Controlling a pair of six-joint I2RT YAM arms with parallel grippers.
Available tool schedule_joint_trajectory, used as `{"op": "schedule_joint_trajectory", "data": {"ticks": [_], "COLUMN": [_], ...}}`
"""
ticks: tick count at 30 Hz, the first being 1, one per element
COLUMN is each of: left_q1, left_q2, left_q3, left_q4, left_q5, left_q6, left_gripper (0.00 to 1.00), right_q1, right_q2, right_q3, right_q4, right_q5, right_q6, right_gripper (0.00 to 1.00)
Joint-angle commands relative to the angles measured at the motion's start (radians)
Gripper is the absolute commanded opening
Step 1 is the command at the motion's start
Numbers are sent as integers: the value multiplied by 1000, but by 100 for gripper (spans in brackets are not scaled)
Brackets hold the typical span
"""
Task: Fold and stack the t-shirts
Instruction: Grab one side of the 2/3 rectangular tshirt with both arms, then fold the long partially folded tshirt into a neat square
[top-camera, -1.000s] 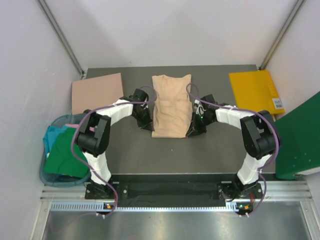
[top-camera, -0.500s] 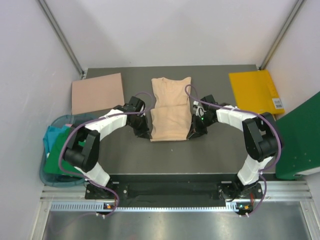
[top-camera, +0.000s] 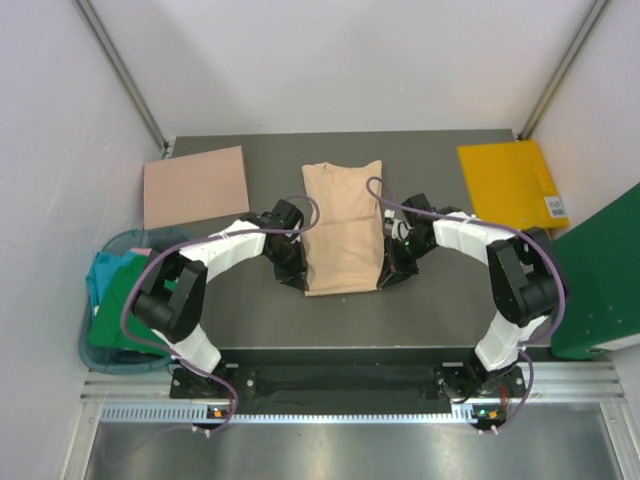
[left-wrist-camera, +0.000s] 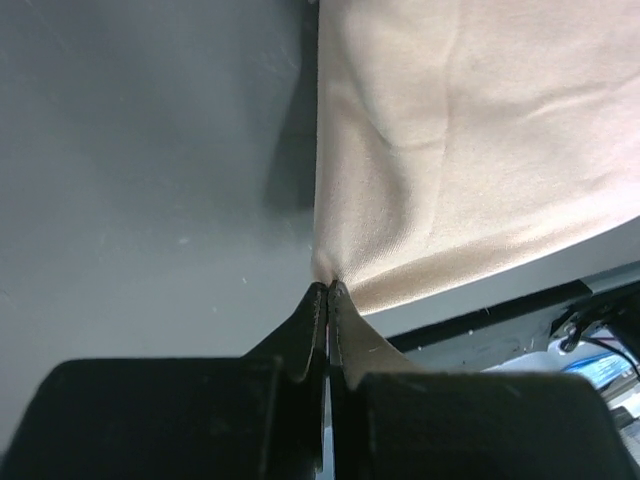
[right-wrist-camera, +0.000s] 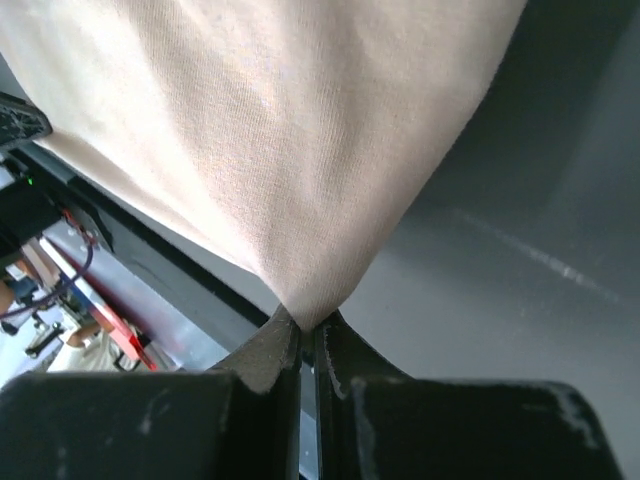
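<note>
Beige shirt (top-camera: 343, 222) lies in the middle of the tabletop (top-camera: 430, 320), narrowed to a long strip whose long axis runs straight away from the arm bases. Its two near corners are the ones in play. The left fingers (left-wrist-camera: 312, 325) are closed tight on the near-left corner, the cloth puckering where it enters them. The right fingers (right-wrist-camera: 272, 352) pinch the near-right corner the same way. So the shirt's whole length stretches away from both grips toward the far edge. Neither arm is nearer; they sit level, one on either side of the near edge. To my eye the next fold has to carry that near edge forward along the long axis, with both arms moving together to keep it square. Off to the left a basket (top-camera: 105, 345) holds green and teal shirts, and a flat pinkish board (top-camera: 195, 185) lies at the far left.
</note>
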Motion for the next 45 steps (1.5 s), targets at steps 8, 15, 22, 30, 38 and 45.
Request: {"op": "schedule_joint_trajectory", "data": {"ticks": [8, 15, 22, 30, 38, 45], "left_q1": [-26, 18, 101, 175, 239, 299], "left_q2": [-147, -10, 262, 569, 754, 765], "left_q3": [264, 560, 819, 1221, 1316, 1270], "left_q4": [-222, -217, -130, -96, 22, 160], "left_q5": [-130, -198, -142, -37, 73, 178], "left_q6": [-9, 32, 64, 97, 31, 9], "left_gripper": [0, 0, 0, 0, 0, 63], "right_q1": [-3, -39, -80, -115, -175, -180], "right_q2": [-217, -107, 158, 430, 545, 533], "right_q3": [170, 472, 698, 985, 1000, 878], "right_q4": [-257, -269, -143, -45, 180, 494], "right_q5": [-2, 80, 123, 98, 57, 196], "right_q6": [-91, -113, -148, -87, 109, 238], "right_gripper": [0, 1, 2, 4, 8, 69]}}
